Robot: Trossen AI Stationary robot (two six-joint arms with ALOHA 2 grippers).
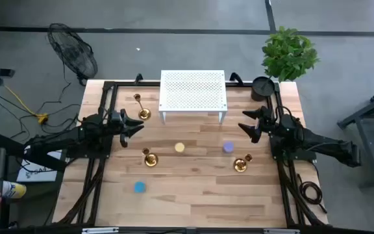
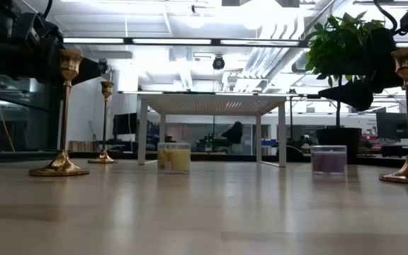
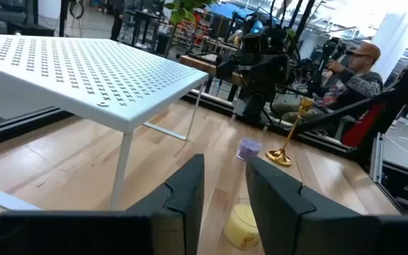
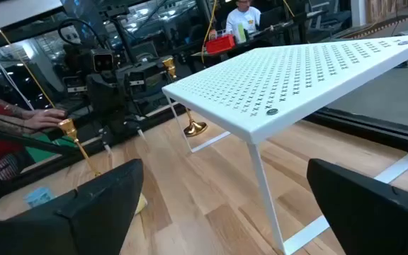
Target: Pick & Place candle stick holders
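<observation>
Brass candle stick holders (image 1: 150, 158) are standing untouched on the table (image 1: 193, 195) between the narrowly parted left tool (image 1: 137, 125) and the wide-spread right tool (image 1: 244, 126).

White rack (image 1: 193, 91) blocks back centre, holders (image 1: 150, 157) & discs (image 1: 179, 147) dot middle, front edge free.

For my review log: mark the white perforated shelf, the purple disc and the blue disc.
white perforated shelf (image 1: 193, 90), high view, middle of its top.
purple disc (image 1: 228, 147), high view, its top face.
blue disc (image 1: 139, 187), high view, its top face.
</observation>
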